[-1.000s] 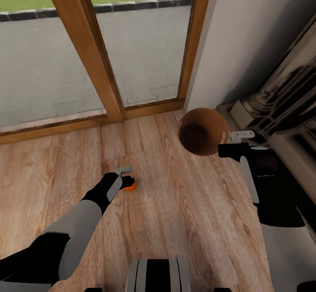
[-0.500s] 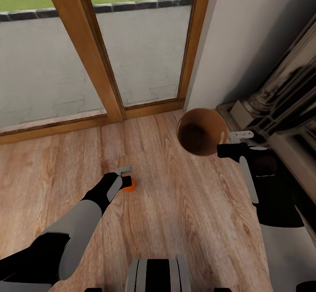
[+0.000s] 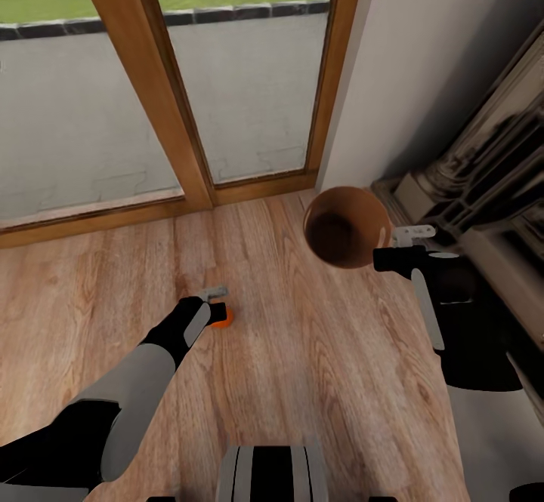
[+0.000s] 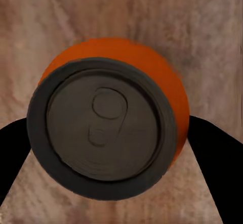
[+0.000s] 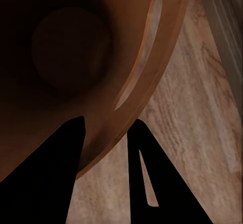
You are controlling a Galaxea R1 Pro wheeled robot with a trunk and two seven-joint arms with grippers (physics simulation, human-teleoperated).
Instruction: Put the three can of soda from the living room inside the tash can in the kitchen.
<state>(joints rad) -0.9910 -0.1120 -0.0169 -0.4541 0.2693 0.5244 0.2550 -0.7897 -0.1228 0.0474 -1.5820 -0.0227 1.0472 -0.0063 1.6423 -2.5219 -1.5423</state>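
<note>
The left end effector [image 3: 217,303] pinches 1 orange can [image 3: 222,318] low over the wood floor [image 3: 317,381]. In the left wrist view the can [image 4: 109,125] sits between 2 dark fingers [image 4: 215,148], its grey lid with the pull tab facing the camera. The right end effector [image 3: 393,247] is pressed onto the rim of the bin [image 3: 347,226], which hangs off the floor with its dark inside open to the head camera. In the right wrist view 1 finger lies inside the wall and 1 outside the bin [image 5: 101,67].

Risks, as I judge them:
- The bin is held by a thin rim pinch, so a quick swing could make it pivot or slip out.
- The can is smooth and round; a shallow or off-centre hold could let it roll free during the lift (the floor would let it run away).
- The bin mouth is well apart from the can, so a drop made before the can is over the opening would miss.

Against 1.0 s ago, the can and left end effector have edged slightly left, the bin likewise; the changes are tiny.
</note>
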